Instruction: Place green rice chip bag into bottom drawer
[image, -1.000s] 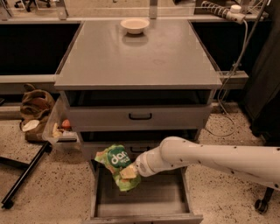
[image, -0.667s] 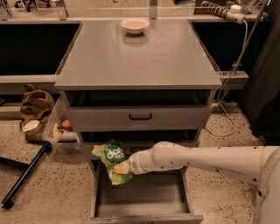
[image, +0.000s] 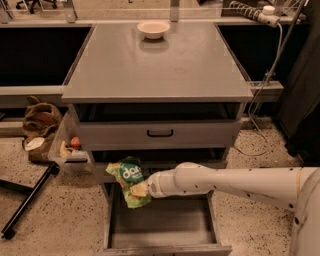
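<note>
The green rice chip bag (image: 129, 180) is a crumpled light-green bag with a dark green round logo. It hangs in the air above the back left part of the bottom drawer (image: 160, 231), which is pulled out and shows a plain grey floor. My gripper (image: 140, 190) comes in from the right on a white arm and is shut on the lower right part of the bag. The fingertips show in front of the bag.
A grey cabinet (image: 155, 65) carries a white bowl (image: 153, 28) at its back. A closed drawer with a black handle (image: 160, 133) sits above. A clear bin (image: 67, 150) hangs at the cabinet's left. A brown bag (image: 40, 120) and black pole (image: 27, 200) lie on the floor.
My arm has moved left with the bag, carrying it a little further over the drawer's left side.
</note>
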